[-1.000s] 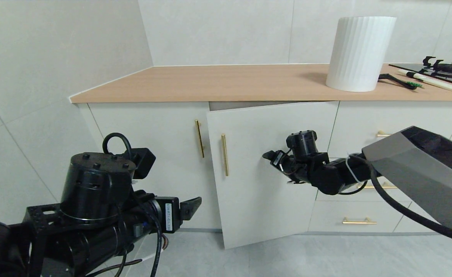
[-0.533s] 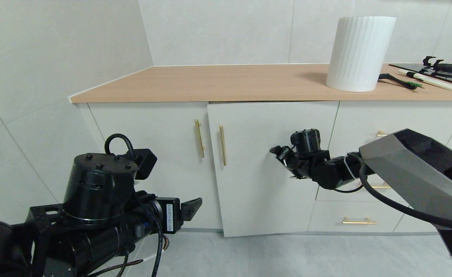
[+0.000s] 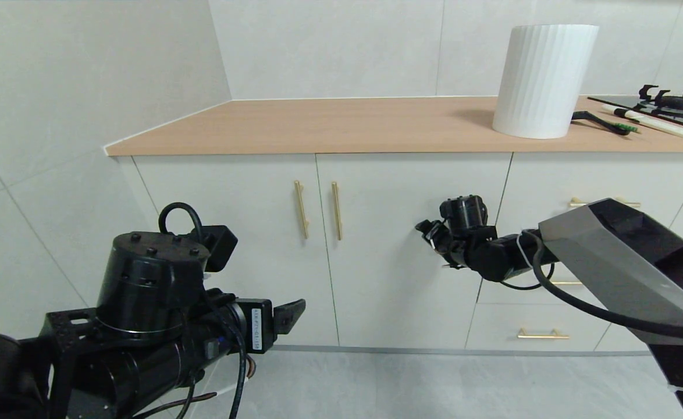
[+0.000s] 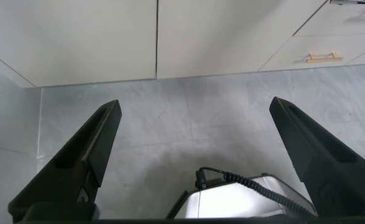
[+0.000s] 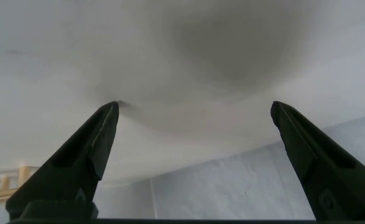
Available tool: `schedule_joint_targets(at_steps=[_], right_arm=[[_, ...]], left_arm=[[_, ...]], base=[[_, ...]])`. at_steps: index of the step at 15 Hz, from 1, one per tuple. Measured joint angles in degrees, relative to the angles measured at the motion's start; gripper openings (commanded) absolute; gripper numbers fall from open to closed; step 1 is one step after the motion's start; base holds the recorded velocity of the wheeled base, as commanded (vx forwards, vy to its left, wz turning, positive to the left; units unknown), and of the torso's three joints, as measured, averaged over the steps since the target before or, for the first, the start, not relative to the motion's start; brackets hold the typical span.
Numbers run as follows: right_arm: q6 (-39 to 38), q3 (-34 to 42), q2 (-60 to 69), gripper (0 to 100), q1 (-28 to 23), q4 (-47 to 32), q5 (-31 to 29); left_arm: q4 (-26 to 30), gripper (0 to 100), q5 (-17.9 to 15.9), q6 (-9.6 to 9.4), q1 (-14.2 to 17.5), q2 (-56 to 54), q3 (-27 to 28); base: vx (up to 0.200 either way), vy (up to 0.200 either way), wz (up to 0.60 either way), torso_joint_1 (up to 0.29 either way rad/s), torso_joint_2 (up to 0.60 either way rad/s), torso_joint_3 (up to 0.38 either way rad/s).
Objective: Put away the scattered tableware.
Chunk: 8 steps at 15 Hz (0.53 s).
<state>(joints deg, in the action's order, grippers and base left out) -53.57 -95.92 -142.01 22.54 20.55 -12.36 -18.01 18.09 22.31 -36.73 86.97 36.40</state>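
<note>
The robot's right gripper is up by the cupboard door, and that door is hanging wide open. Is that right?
Not quite. The right gripper is up by the cupboard door, but that door is fully shut, not hanging open. The head view shows it.

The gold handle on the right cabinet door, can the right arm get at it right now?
Probably yes. The right gripper is open at that closed door, and only bare panel lies between it and the gold handle; nothing blocks the way.
</note>
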Motion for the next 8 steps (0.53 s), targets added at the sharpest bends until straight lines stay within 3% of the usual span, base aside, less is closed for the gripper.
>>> schedule_joint_targets(at_steps=[8], right_arm=[[0.3,2.6,1.2,100,0.2,0.0,0.5]], left_arm=[[0.0,100,0.0,0.07,0.0,0.0,0.0]], base=[[0.000,0.000,0.00,0.000,0.00,0.000]])
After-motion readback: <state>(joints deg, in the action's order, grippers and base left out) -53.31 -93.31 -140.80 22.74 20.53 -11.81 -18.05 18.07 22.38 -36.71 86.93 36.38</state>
